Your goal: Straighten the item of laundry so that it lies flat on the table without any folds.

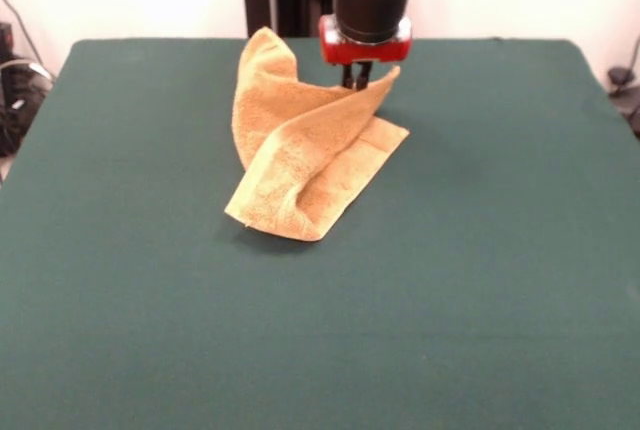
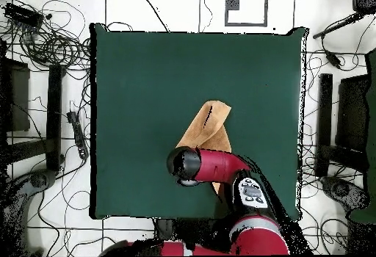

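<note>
The small golden-orange terry-cloth towel [image 1: 310, 150] lies crumpled on the large dark green felt-covered bench [image 1: 480, 280], a little behind its middle. One corner is lifted up and is pinched in the narrow black tool [image 1: 357, 77] of the red and black arm [image 2: 220, 166]. The rest of the towel hangs in folds, and its front corner rests on the bench.

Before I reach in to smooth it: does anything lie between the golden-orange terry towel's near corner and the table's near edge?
No. In the front view only bare dark green felt table lies between the golden-orange terry towel and the near edge.
</note>
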